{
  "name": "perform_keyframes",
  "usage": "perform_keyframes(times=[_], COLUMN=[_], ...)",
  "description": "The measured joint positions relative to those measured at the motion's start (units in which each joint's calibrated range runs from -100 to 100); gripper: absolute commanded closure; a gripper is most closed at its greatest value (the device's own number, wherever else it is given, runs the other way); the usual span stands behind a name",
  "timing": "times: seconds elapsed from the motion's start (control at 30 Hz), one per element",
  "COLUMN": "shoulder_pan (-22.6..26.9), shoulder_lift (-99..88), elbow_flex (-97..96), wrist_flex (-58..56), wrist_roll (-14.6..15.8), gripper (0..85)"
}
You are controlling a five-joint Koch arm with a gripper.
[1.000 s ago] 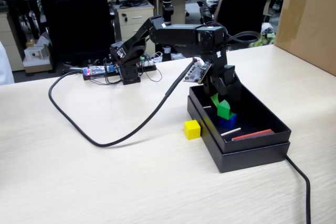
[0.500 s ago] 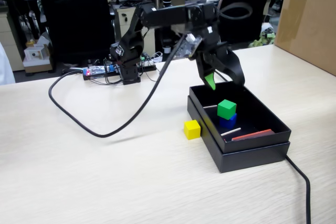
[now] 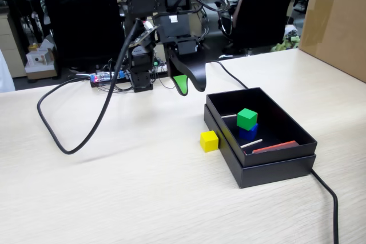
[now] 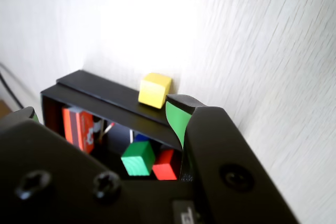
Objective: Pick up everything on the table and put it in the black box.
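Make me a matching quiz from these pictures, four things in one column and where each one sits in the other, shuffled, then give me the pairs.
Things:
1. yellow wooden cube
2. green wooden cube
3. blue wooden cube
4. red matchbox

Places:
A. inside the black box, lying against its near wall in the fixed view
B. on the table, just outside the box's left wall in the fixed view
C. inside the box, directly under another cube
D. inside the box, stacked on top of another cube

Pairs: 1-B, 2-D, 3-C, 4-A
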Motion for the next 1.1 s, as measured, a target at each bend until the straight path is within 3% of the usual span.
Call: perform_keyframes(times=[0.5, 1.1], shoulder_pan=[0.93, 2.20], shoulder_lift=[16.70, 28.74], elbow_flex=[0.27, 5.29], wrist_flex=[0.00, 0.00], wrist_roll=[4.69, 6.25], gripper=[37.0, 37.5])
